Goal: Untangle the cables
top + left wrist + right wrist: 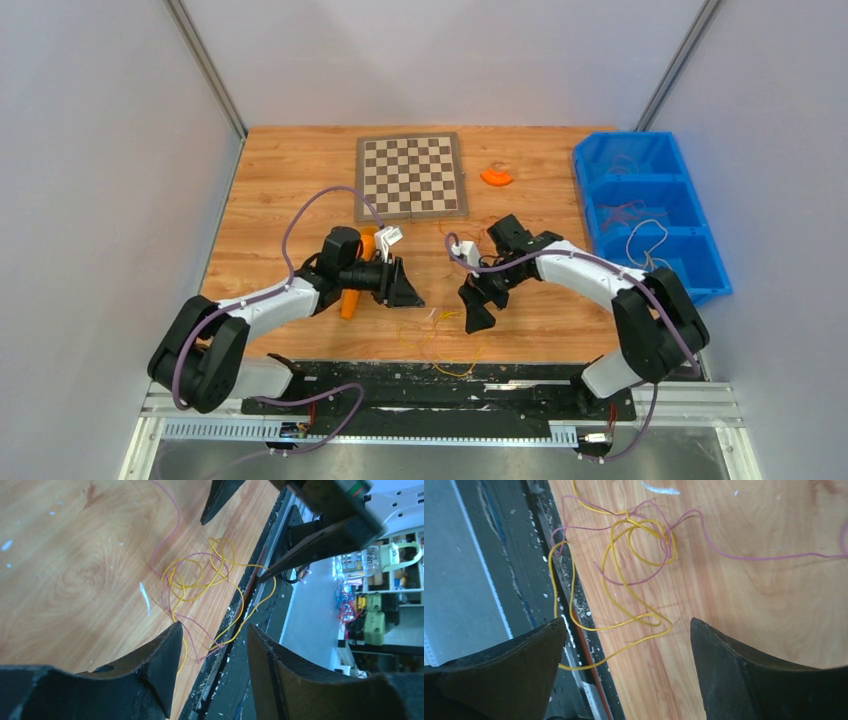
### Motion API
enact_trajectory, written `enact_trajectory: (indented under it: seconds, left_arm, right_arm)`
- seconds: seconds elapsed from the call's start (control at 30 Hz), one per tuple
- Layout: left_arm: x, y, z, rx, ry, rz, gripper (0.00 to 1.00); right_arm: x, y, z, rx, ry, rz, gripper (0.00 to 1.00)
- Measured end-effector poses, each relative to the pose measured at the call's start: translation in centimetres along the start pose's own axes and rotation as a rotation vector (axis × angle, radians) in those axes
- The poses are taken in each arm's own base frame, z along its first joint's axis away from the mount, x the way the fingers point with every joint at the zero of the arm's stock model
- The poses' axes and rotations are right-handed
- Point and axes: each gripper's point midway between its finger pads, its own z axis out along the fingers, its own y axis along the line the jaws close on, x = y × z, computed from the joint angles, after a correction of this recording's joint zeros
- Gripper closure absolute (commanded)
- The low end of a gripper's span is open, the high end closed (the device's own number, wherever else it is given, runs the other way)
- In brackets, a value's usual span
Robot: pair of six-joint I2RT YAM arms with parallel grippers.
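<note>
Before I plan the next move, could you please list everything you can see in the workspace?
cables: several thin strands, yellow and reddish-purple, in a loose tangle at the table's near edge, with some loops over the black rail
chessboard: one, brown and cream, far centre
orange stick: one, orange, partly under the left arm
small orange object: one, right of the chessboard, shape unclear
blue bin: one, three compartments, right edge of the table
thin wires: a few in the bin, too small to count
table: one, light wood
left arm: white and black, jaws open, pointed at the tangle
right arm: white and black, jaws open wide, over the tangle
</note>
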Motion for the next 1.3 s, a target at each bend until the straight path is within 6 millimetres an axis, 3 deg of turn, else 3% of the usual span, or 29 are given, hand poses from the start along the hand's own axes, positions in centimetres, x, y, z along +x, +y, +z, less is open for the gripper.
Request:
enact_trajectory:
  seconds: [0.07, 0.2, 0.23, 0.33, 0.43, 0.63, 0.73, 0.8, 0.93, 1.1, 1.3]
  left_arm:
    - [0.4, 0.3, 0.0, -0.008, 0.004, -0.046, 0.41]
    - [-0.1, 1.0, -0.5, -0.025, -0.017, -0.107, 0.41]
    - [-0.3, 1.2, -0.7, -0.030, -0.025, -0.118, 0.41]
    - [-0.9, 1.9, -1.3, -0.045, -0.050, -0.139, 0.41]
    - [-1.1, 2.1, -1.9, -0.047, -0.056, -0.143, 0.40]
    - [-2.9, -0.2, -3.0, 0.014, -0.063, 0.018, 0.29]
    - [-4.5, -1.9, -4.0, 0.034, -0.093, 0.217, 0.08]
    - [-5.9, -3.3, -5.0, 0.036, -0.136, 0.386, 0.02]
    - [-8.0, -6.4, -7.4, 0.021, -0.237, 0.692, 0.05]
    - [-10.4, -9.7, -9.3, 0.018, -0.285, 0.880, 0.06]
    - [-9.2, -9.8, -9.4, 0.057, -0.220, 1.108, 0.03]
  right_arm:
    - [0.7, -0.5, 1.4, -0.001, 0.036, -0.015, 0.31]
    - [1.0, -1.9, 3.5, 0.018, 0.066, -0.059, 0.89]
    - [1.1, -2.2, 3.7, 0.024, 0.073, -0.069, 0.99]
    - [1.1, -2.6, 3.7, 0.038, 0.074, -0.094, 1.00]
    - [-0.3, -1.6, 2.3, 0.048, 0.027, -0.158, 1.00]
    - [-9.3, 4.0, -5.7, 0.106, -0.282, -0.489, 1.00]
    - [-12.6, 6.8, -9.0, 0.106, -0.382, -0.615, 1.00]
    - [-13.6, 8.0, -10.2, 0.098, -0.410, -0.659, 1.00]
    - [-14.0, 9.4, -11.0, 0.079, -0.411, -0.709, 1.00]
    - [-12.4, 11.2, -11.0, 0.053, -0.364, -0.818, 1.00]
    - [-10.9, 15.2, -11.6, 0.019, -0.354, -1.048, 1.00]
